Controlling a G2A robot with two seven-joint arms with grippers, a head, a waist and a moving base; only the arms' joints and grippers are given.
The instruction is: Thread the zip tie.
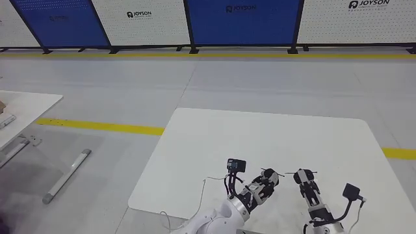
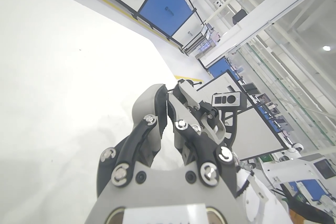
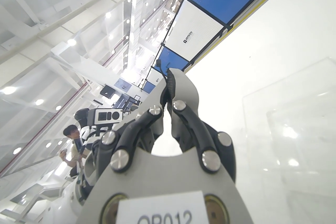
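A white table [image 1: 260,136] stands before pegboard panels [image 1: 244,13].

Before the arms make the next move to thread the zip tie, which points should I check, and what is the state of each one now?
1. Right gripper grips the zip tie: ok. The jaws are shut and a black end sticks out beyond them.
2. Left gripper grips the tie: ok. The jaws are shut, with a thin black strand at their end.
3. Both grippers are close together above the table: ok.
4. Tail is lined up with the head's slot: cannot tell, because the tie is too thin to judge.
5. Tail has already passed through the head: cannot tell.
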